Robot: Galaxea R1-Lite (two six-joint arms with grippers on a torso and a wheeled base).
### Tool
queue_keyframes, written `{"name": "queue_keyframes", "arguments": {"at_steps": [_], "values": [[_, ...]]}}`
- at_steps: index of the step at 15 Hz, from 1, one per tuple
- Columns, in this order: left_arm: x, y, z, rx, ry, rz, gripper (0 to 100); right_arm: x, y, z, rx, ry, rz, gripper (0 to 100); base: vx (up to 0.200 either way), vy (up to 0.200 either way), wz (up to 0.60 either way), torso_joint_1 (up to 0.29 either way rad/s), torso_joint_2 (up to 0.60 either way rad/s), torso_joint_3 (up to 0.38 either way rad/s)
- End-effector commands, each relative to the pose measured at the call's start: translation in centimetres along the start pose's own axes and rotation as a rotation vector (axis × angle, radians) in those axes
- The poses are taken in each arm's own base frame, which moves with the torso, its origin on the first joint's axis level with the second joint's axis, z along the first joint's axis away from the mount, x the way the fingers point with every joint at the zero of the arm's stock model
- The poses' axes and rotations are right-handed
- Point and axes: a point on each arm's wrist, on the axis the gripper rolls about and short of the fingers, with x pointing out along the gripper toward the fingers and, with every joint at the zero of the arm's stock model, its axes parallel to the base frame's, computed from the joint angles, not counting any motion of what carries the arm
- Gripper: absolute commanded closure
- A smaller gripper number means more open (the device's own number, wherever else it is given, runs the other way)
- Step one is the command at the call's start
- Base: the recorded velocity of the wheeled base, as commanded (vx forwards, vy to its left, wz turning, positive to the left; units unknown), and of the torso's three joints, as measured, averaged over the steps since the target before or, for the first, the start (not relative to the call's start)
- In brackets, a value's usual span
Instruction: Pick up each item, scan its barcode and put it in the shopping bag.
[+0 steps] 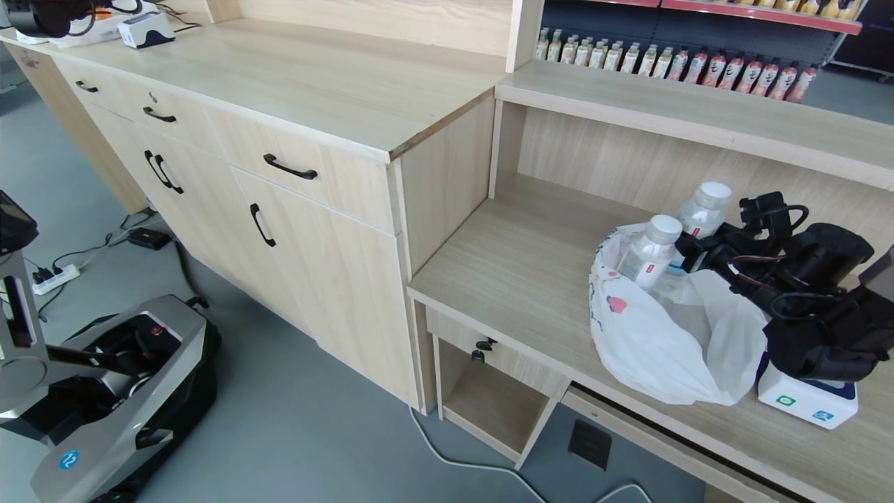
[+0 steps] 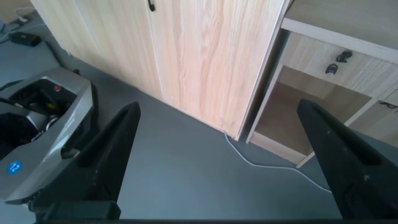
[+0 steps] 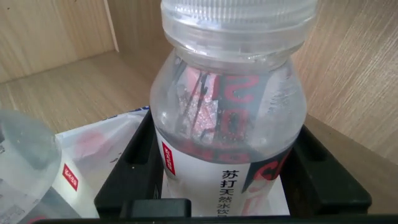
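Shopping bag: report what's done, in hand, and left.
Done: one bottle stands in the shopping bag. In hand: the right gripper is shut on a second bottle at the bag's far rim. Left: lower and release it. The left gripper hangs open above the floor.

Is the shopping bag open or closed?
Open. The mouth of the bag gapes wide, and a capped bottle stands inside it, its top above the rim.

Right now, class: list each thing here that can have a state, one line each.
Bag: open, on the desk.
Held bottle: capped, upright, gripped.
Other bottle: capped, in the bag.
Right gripper: shut on held bottle.
Left gripper: open, empty.
Cupboard doors: shut.
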Motion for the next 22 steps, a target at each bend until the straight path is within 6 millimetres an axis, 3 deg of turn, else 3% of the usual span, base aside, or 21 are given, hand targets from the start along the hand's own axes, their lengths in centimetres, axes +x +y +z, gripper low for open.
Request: {"name": "queue_keyframes", "arguments": {"at_steps": [1,4,17,18,22], "values": [[0.0,0.0,0.0,0.000,-0.001,0.000,0,0.4,0.2,-0.8,0.004,0.006,0.006,100,0.000,0.000,0.00,0.000,0.00,0.000],[0.0,0.0,0.0,0.000,-0.001,0.000,0,1.3,0.4,-0.9,0.001,-0.015,0.017,100,0.000,0.000,0.00,0.000,0.00,0.000],[0.0,0.0,0.0,0.000,-0.001,0.000,0,0.8,0.7,-2.2,-0.025,0.030,0.024,100,0.000,0.000,0.00,0.000,0.00,0.000],[0.0,0.0,0.0,0.000,-0.001,0.000,0,0.8,0.7,-2.2,-0.025,0.030,0.022,0,0.000,0.000,0.00,0.000,0.00,0.000],[0.0,0.0,0.0,0.000,-0.001,-0.002,0,0.9,0.5,0.6,-0.045,-0.016,0.021,0,0.000,0.000,0.00,0.000,0.00,0.000]]}}
